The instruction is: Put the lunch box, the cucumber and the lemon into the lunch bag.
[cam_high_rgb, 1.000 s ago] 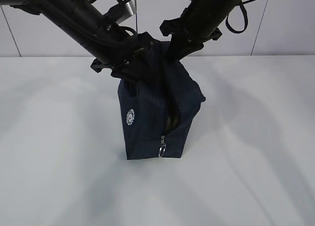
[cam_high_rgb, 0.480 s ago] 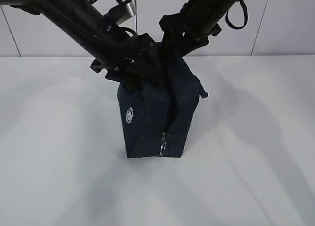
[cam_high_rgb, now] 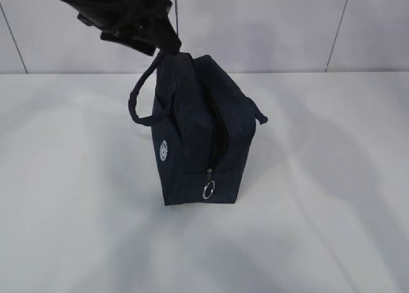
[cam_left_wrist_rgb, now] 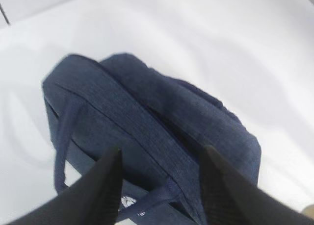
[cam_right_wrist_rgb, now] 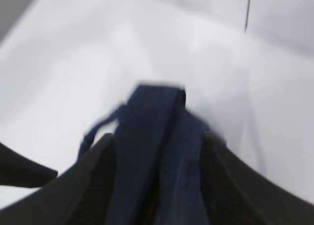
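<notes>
The dark navy lunch bag (cam_high_rgb: 192,146) stands upright on the white table, with its white round logo (cam_high_rgb: 163,150) on the left side and the zipper ring pull (cam_high_rgb: 208,189) low on the front. A dark slit runs up the front above the pull. One loop handle (cam_high_rgb: 137,101) sticks out to the left. My left gripper (cam_high_rgb: 163,44) is open just above the bag's top left; in the left wrist view (cam_left_wrist_rgb: 159,154) the bag (cam_left_wrist_rgb: 147,112) lies below its spread jaws. My right gripper (cam_right_wrist_rgb: 159,136) is open above the bag (cam_right_wrist_rgb: 152,107), blurred. Lunch box, cucumber and lemon are hidden.
The white table (cam_high_rgb: 332,178) spreads around the bag on all sides. A pale panelled wall (cam_high_rgb: 287,25) stands behind it. The right arm is outside the exterior view.
Both arms have lifted off the bag's top. The right arm has left the exterior view, the left has pulled up and left. The released handle now loops out to the left.
</notes>
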Controlling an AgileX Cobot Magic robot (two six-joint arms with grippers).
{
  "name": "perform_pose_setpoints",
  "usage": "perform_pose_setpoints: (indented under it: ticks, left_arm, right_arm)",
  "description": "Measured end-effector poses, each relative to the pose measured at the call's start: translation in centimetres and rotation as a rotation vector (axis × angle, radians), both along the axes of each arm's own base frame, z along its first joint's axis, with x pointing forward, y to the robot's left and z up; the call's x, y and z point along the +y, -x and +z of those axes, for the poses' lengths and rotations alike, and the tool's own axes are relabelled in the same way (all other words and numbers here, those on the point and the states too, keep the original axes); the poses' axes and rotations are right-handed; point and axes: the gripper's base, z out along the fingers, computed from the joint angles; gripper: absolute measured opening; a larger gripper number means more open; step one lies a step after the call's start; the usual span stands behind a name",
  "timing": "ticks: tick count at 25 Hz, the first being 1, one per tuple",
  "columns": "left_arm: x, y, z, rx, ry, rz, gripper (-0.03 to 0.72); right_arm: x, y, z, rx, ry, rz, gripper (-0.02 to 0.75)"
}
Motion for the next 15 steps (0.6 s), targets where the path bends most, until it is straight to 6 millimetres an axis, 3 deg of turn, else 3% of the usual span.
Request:
perform_pose_setpoints:
  ticks: [4,9,15]
  left_arm:
    - [0.8,0.9,2.6,-0.104,-0.001,0.013,0.352]
    - [1.7,2.1,5.4,-0.208,0.016,0.029,0.329]
    - [3.0,4.5,9.0,-0.306,0.04,0.033,0.322]
  right_arm:
    - [-0.9,2.5,5.5,-0.22,-0.046,-0.019,0.393]
    - [-2.4,7.1,11.8,-0.435,-0.07,-0.018,0.39]
    - [-4.1,13.0,15.3,-0.579,-0.069,-0.016,0.39]
